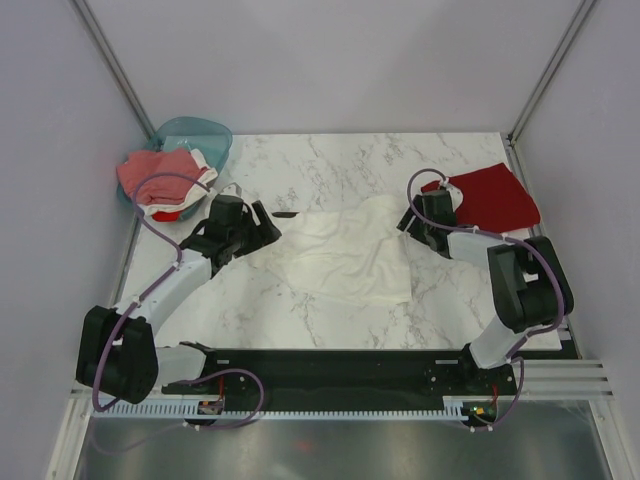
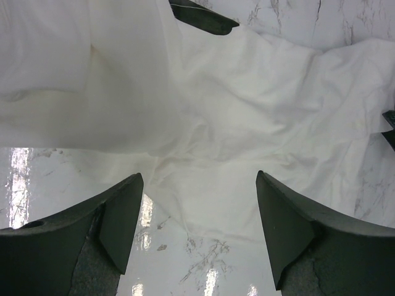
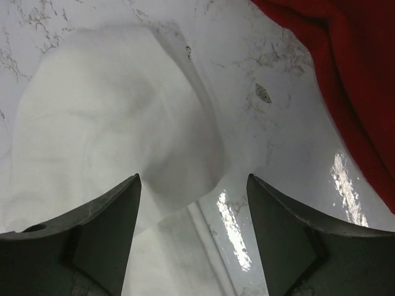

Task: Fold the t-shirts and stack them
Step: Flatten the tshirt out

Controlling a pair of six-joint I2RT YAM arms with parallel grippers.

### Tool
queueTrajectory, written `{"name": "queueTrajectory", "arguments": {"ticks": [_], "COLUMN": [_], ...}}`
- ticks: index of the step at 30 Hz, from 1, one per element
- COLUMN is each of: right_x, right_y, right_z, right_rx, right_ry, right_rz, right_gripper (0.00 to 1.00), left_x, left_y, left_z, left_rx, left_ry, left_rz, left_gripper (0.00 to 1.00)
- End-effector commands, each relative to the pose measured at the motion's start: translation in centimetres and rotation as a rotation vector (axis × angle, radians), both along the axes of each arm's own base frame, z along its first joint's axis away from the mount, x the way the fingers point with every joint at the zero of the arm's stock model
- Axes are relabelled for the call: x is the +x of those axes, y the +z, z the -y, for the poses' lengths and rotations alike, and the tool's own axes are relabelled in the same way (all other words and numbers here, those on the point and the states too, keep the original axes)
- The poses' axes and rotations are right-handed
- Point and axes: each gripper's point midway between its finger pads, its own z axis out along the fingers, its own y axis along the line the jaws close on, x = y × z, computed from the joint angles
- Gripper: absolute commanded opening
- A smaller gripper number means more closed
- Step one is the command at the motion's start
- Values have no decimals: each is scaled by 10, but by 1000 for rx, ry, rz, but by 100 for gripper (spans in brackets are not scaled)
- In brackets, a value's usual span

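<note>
Now, both pairs of jaws stand wide apart and hold nothing. The left gripper (image 2: pixel 197 180) hovers at the left edge of the white t-shirt (image 1: pixel 345 255), with rumpled cloth showing between its spread fingers; whether they touch it cannot be told. The right gripper (image 3: pixel 193 179) hangs just above the shirt's right edge, a rounded lobe of cloth reaching in between its open fingers and bare marble table (image 1: pixel 330 160) beside it.

The white shirt lies spread but wrinkled in the middle of the table, between the two arms, and is not yet folded. No print shows on its upward face. Just beyond the right gripper, at the far right of the table, a dark red t-shirt (image 1: pixel 495 195) lies in a compact shape that looks folded. At the far left corner, a teal basket (image 1: pixel 205 128) holds more shirts, a pinkish-red t-shirt (image 1: pixel 150 170) on top.

By this layout, one shirt seems done, the white one is only laid out, and the basket's shirts wait. Nothing is stacked yet.
</note>
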Motion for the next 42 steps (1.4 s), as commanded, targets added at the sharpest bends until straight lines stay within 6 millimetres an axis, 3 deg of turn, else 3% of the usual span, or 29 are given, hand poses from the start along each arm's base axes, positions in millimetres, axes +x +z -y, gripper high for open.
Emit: {"name": "queueTrajectory", "arguments": {"ticks": [1, 4, 7, 8, 10, 11, 12, 17, 20, 23, 24, 25, 27, 28, 30, 31, 32, 33, 34, 35, 42], "right_x": [20, 26, 28, 26, 26, 28, 23, 16, 8, 1, 1, 0, -1, -2, -2, -2, -2, -2, -1, -1, -1], "right_y": [5, -1, 0, 0, 21, 30, 38, 75, 108, 122, 126, 127, 131, 132, 134, 134, 134, 134, 133, 130, 135], "right_z": [-8, -11, -11, -9, -5, -5, -6, -14, -16, -24, -27, -27, -32, -33, -35, -35, -35, -36, -35, -34, -34], "right_rx": [88, 104, 103, 97, 78, 66, 49, 33, 62, 100, 108, 114, 132, 139, 147, 149, 148, 146, 145, 140, 149], "right_ry": [3, 7, 2, 1, -1, 6, 15, 43, 69, 111, 121, 123, 145, 148, 154, 155, 153, 158, 155, 153, 147], "right_rz": [48, 36, 38, 39, 89, 109, 105, 168, 233, 256, 264, 266, 268, 267, 270, 270, 270, 268, 266, 259, 267], "right_gripper": [77, 67, 33, 28, 17, 5, 0, 0, 0, 0, 0, 0, 0, 0, 0, 0, 0, 0, 0, 0, 0], "left_x": [7, 7, 7, 7, 7, 7, 5, 3, 0, -13, -13, -11, -10, -7, -4, 0, 4, 7, 11, 16, 33], "left_y": [20, 21, 25, 26, 28, 32, 34, 48, 58, 66, 68, 61, 66, 52, 57, 38, 46, 43, 25, 32, 12], "left_z": [3, 2, 2, 2, 3, 5, 11, 42, 75, 125, 133, 141, 163, 171, 196, 203, 215, 219, 224, 233, 246], "left_rx": [4, 9, 9, 11, 31, 36, 52, 141, 208, 238, 246, 276, 290, 314, 335, 391, 424, 468, 511, 515, 648], "left_ry": [-29, -26, -30, -30, -32, -36, -49, -146, -255, -440, -466, -505, -564, -591, -635, -664, -659, -674, -686, -688, -711], "left_rz": [63, 66, 77, 83, 99, 114, 125, 214, 303, 421, 438, 441, 470, 447, 473, 452, 476, 482, 450, 464, 462], "left_gripper": [82, 82, 81, 81, 81, 81, 81, 82, 85, 86, 86, 86, 86, 86, 86, 86, 86, 86, 86, 86, 84]}}
